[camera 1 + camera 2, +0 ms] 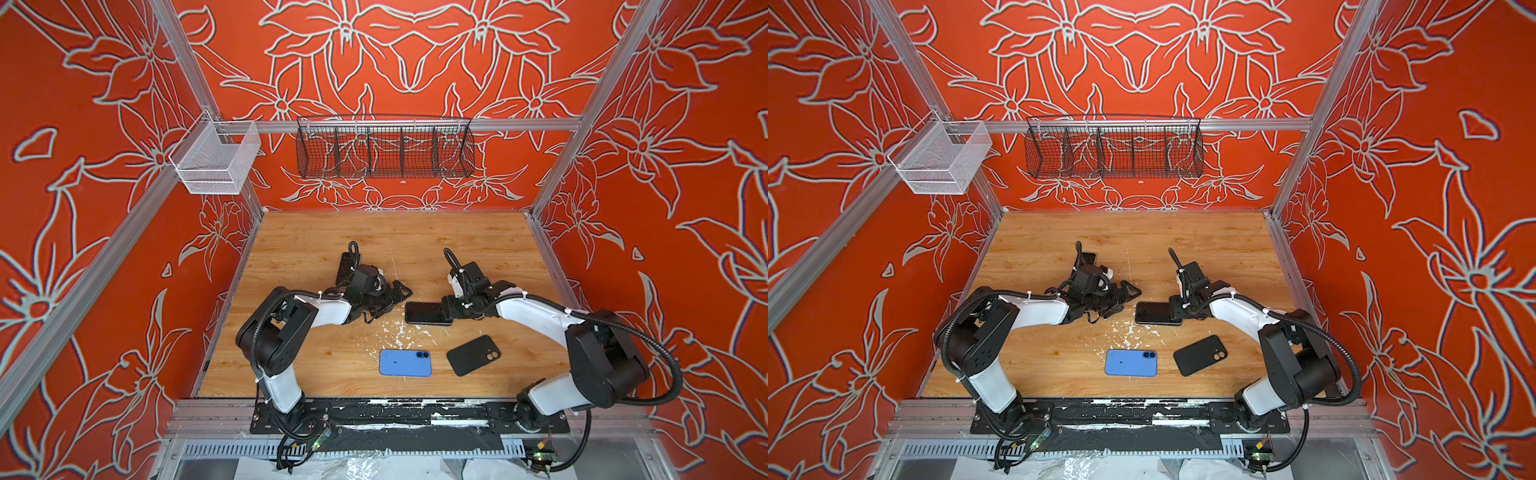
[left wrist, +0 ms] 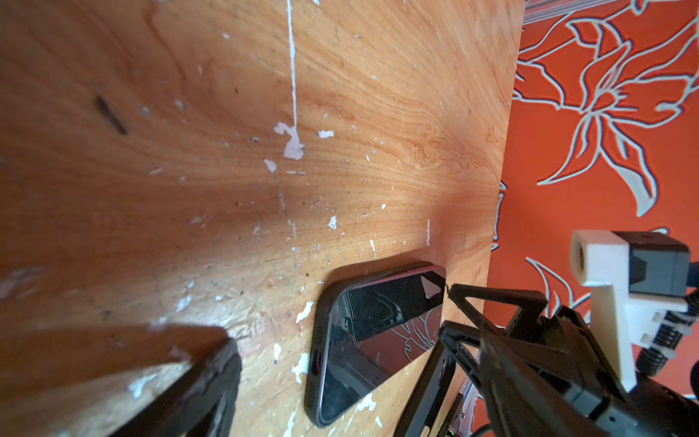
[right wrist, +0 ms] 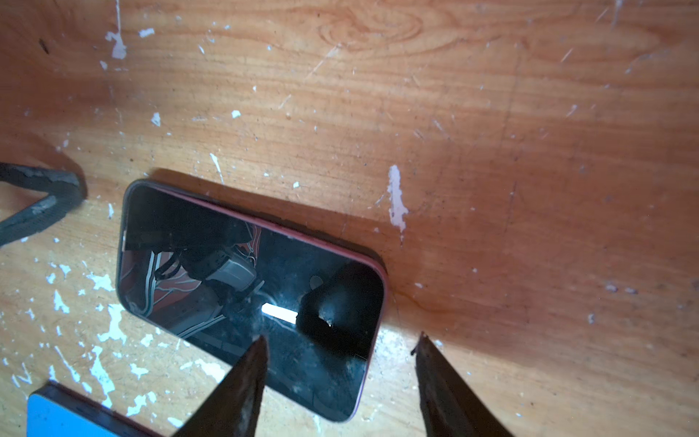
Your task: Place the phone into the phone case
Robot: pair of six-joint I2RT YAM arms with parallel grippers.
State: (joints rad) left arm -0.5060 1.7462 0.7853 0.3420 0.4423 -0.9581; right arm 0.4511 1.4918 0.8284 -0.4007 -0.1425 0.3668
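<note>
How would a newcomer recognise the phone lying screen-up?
On the wooden table, near its middle, the phone lies flat. Unlike the blue item and the matte black item nearer the robot bases, which show camera rings, it shows a glossy black screen.

The work surface is a wood-grain tabletop [image 1: 316,241], scuffed and marked with white paint flecks [image 1: 399,330] near its centre. Red wall panels [image 1: 415,50] printed with grey floral outlines enclose it on three sides. An aluminium rail [image 1: 523,124] crosses the back wall and carries a black wire basket [image 1: 384,151] divided into compartments. A white mesh basket [image 1: 216,160] hangs at the left rear corner.
</note>
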